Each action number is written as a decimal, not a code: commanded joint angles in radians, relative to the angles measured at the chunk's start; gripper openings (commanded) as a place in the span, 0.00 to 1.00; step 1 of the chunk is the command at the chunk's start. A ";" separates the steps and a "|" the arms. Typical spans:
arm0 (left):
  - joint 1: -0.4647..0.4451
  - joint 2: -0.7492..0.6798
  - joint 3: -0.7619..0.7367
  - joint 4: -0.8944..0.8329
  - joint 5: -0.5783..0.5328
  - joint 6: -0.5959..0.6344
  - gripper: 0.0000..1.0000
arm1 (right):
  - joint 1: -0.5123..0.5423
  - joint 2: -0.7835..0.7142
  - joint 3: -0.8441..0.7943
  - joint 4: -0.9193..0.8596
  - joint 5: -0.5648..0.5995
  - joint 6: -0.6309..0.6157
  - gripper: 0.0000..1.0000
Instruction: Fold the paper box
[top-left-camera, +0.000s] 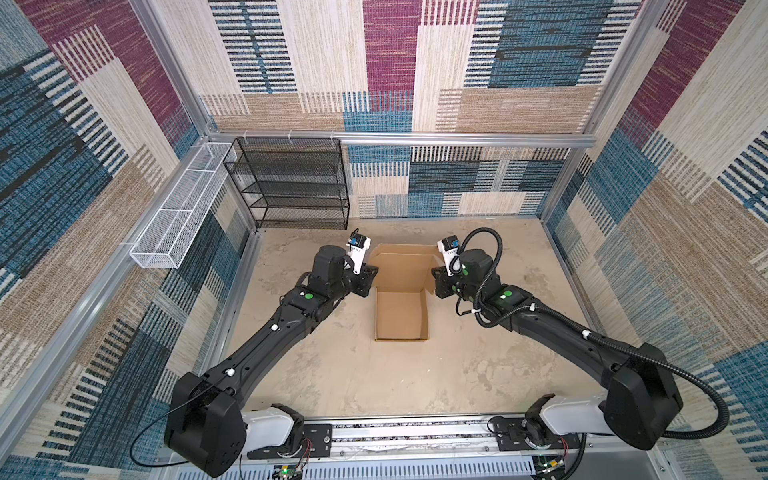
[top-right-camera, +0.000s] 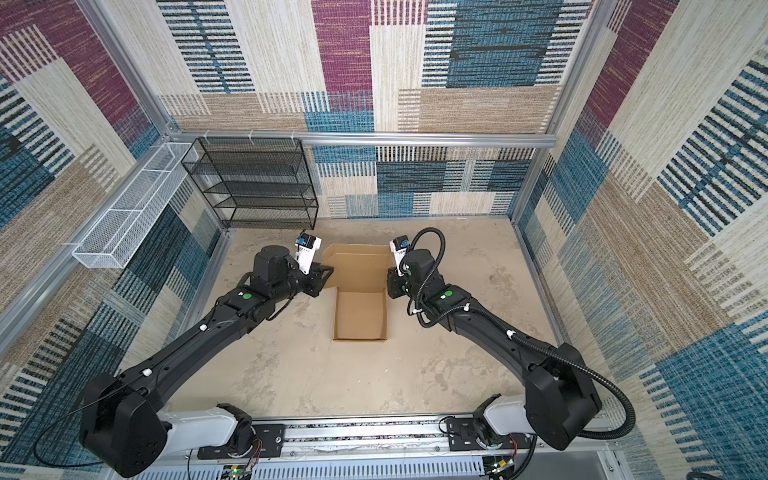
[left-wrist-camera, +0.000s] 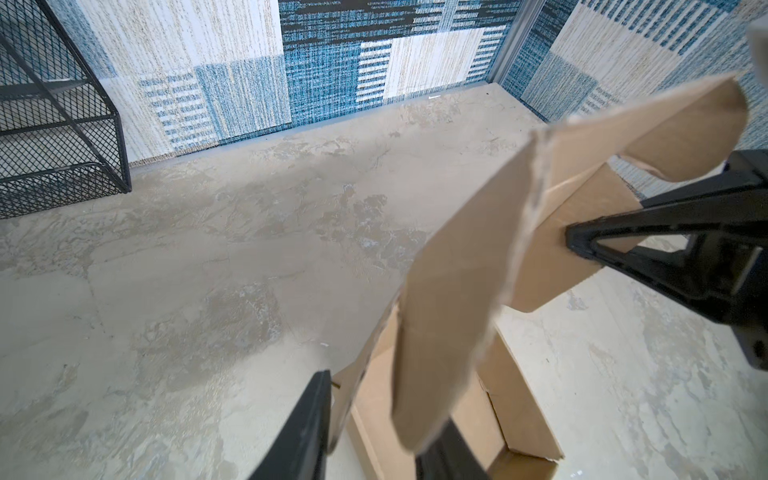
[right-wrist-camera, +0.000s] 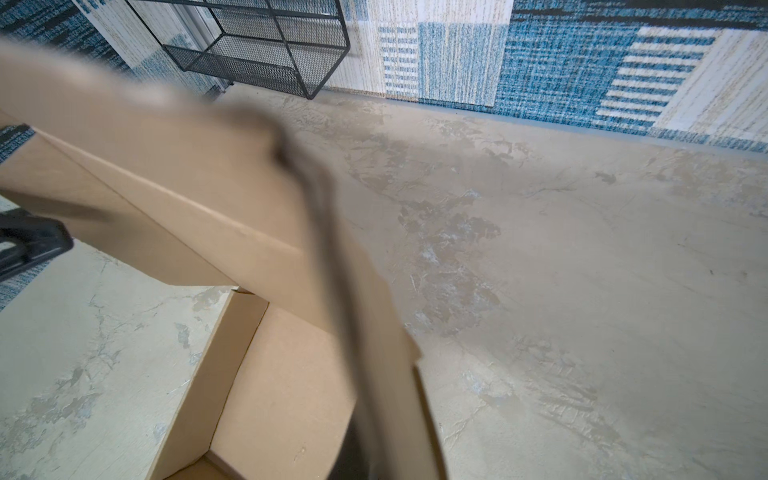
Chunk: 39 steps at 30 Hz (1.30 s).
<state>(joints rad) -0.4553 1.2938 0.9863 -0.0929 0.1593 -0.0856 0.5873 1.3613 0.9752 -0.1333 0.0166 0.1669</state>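
Note:
The paper box (top-left-camera: 402, 316) is brown cardboard on the floor in the middle in both top views (top-right-camera: 360, 316). Its near half is a shallow open tray. Its far panel (top-left-camera: 401, 266) stands raised, with a flap at each side. My left gripper (top-left-camera: 371, 277) is at the left flap. In the left wrist view its two fingers (left-wrist-camera: 299, 436) are part open, with a cardboard flap (left-wrist-camera: 440, 332) between them. My right gripper (top-left-camera: 435, 278) is at the right flap, and in the right wrist view it (right-wrist-camera: 374, 415) is shut on that flap's thin edge (right-wrist-camera: 232, 208).
A black mesh shelf rack (top-left-camera: 291, 183) stands against the back wall at the left. A white wire basket (top-left-camera: 178, 216) hangs on the left wall. Patterned walls enclose the floor on three sides, and the arms' mounting rail (top-left-camera: 415, 432) runs along the front.

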 joint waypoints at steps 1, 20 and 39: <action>-0.001 -0.002 -0.007 0.060 -0.007 -0.036 0.36 | 0.005 0.003 0.012 0.009 0.016 -0.005 0.06; -0.001 0.027 -0.032 0.122 -0.040 -0.150 0.17 | 0.072 0.060 0.055 -0.015 0.138 0.025 0.07; 0.000 0.006 -0.112 0.189 -0.122 -0.195 0.00 | 0.124 0.162 0.127 -0.038 0.182 0.138 0.14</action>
<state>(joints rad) -0.4545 1.3022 0.8795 0.0357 0.0502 -0.2611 0.7029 1.5166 1.0908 -0.1848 0.1844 0.2760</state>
